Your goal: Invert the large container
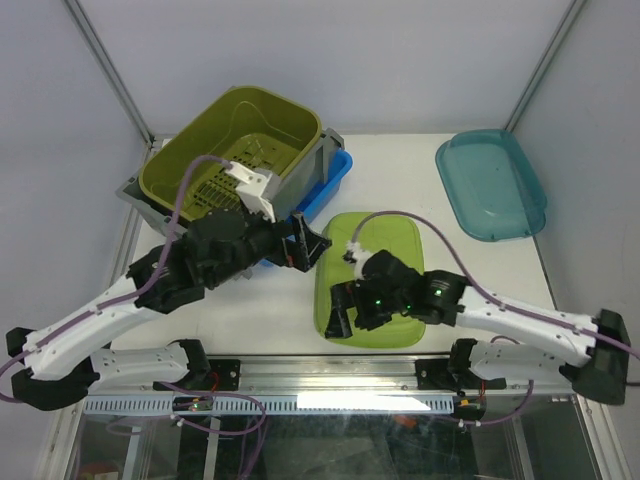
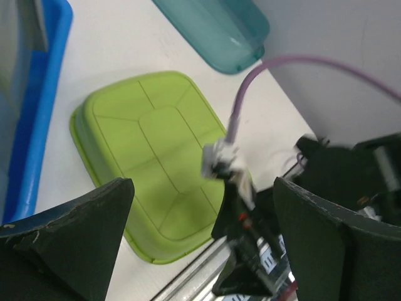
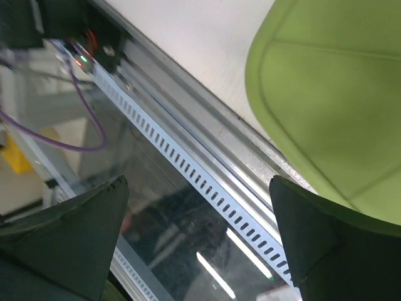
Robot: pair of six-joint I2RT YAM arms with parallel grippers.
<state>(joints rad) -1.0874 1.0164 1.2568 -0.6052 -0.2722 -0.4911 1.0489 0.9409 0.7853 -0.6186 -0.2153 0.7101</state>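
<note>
Large container [image 1: 137,193] upright, olive basket [image 1: 235,135] nested inside; left tool [image 1: 306,245] released beside it, likely staged for gripping — right tool [image 1: 341,306] released, moving

A white table [image 1: 395,170] is enclosed by pale grey walls [image 1: 330,60] at the back and at both sides. Metal posts [image 1: 111,75] are seen rising from its far corners. Along its near edge an aluminium rail [image 1: 330,372] is fixed, with a slotted white duct [image 1: 130,404] below it. Beneath that, glass [image 1: 350,450] is seen, in which a bright streak of light [image 3: 214,274] is reflected.
</note>
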